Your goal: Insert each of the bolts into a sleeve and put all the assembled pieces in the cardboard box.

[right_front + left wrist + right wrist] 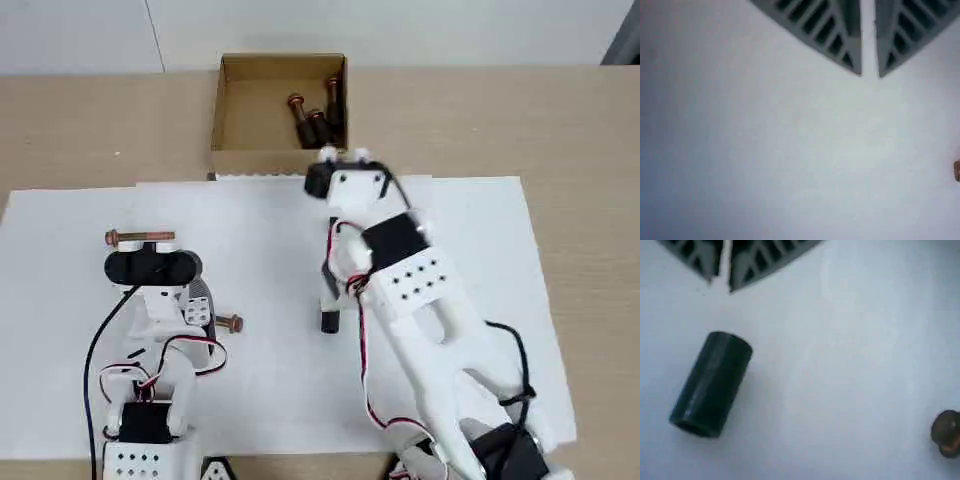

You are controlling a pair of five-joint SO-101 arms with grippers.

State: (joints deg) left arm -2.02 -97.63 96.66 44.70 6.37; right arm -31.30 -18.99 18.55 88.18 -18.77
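Both arms lean over the white paper (260, 400), the left gripper (870, 75) and right gripper (720, 287) nearly closed and empty. A black sleeve (329, 322) lies mid-frame. The cardboard box (250, 110) at top centre holds assembled pieces (315, 115).

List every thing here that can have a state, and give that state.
Left gripper: shut, empty.
Right gripper: shut, empty.
Sleeve: on its side, no bolt inside.
Bolt nearer the sleeve: loose, lying flat.
Bolt farther from the sleeve: loose, lying flat.
Cardboard box: open, holding assembled pieces.
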